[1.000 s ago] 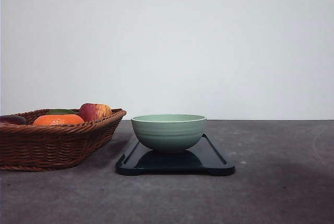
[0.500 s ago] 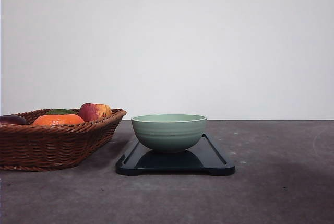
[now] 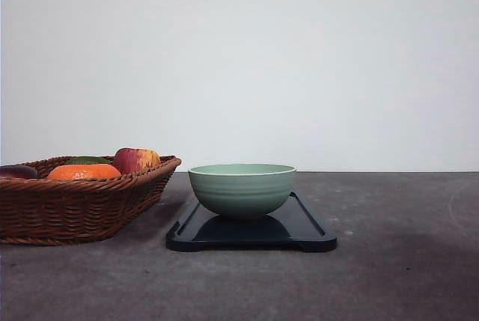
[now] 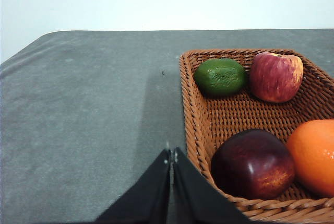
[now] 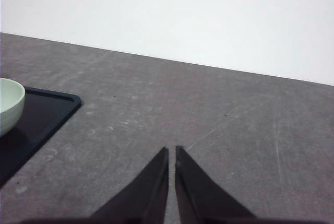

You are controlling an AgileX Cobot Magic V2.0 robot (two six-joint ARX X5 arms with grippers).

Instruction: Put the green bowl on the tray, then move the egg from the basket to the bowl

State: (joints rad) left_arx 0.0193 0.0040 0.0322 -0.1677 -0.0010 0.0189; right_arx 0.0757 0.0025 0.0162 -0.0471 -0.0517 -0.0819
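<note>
Bowl point(image 3: 242, 188): pale sage-green, round, faint horizontal ribs outside, lighter rim. Upright on the tray, over its left-centre part; its inside cannot be seen from the front. From the right wrist, a slice of its rim and wall point(image 5: 9, 104) shows at the frame edge.

Tray point(image 3: 307, 227): dark, flat, rectangular, rounded corners, low rim, small corner feet. Lies flat on the desk, just right of the basket, not touching it.

Basket point(image 3: 82, 205): brown woven wicker, wide, shallow, sloping sides. Rests on the desk at the left and holds fruit.

Egg: cannot be identified.
</note>
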